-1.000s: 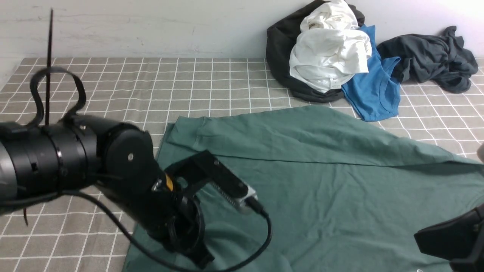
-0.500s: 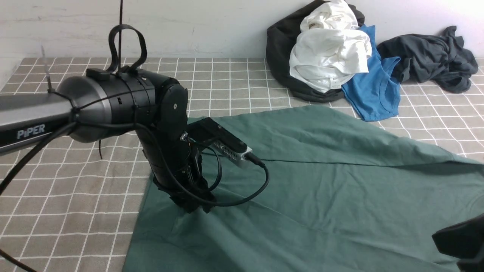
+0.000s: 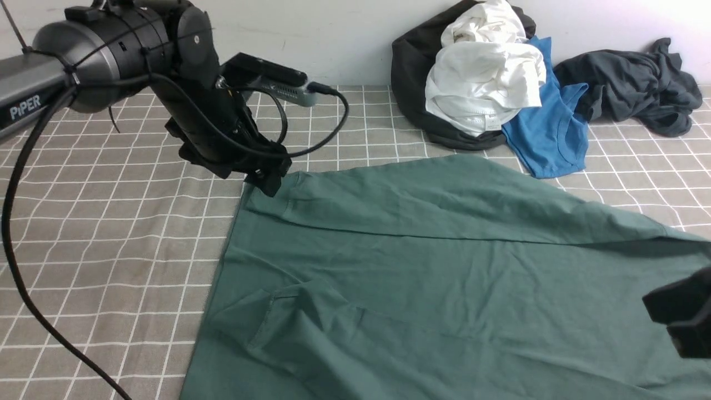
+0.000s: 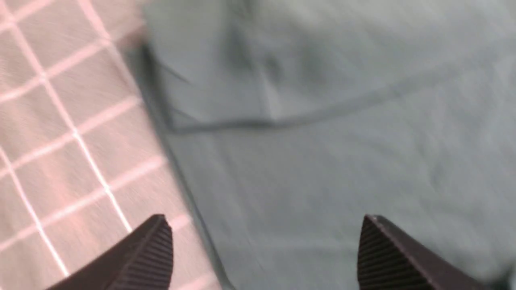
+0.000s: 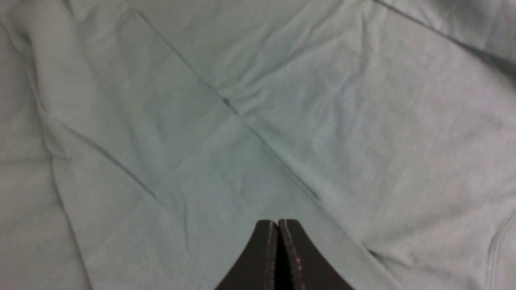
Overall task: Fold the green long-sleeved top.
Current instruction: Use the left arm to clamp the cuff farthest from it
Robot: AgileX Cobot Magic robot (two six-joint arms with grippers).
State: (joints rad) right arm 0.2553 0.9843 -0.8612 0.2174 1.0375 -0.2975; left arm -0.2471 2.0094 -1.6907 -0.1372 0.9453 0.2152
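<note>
A grey checked surface [image 3: 111, 233] carries the green long-sleeved top [image 3: 444, 289], spread flat across its middle and right, with its far edge folded over. A heap of other clothes [image 3: 489, 83] sits by the far wall. The left jaws, spread wide and empty, hang over the top's far left corner. The right jaws, pressed together, hover above its near right part.
</note>
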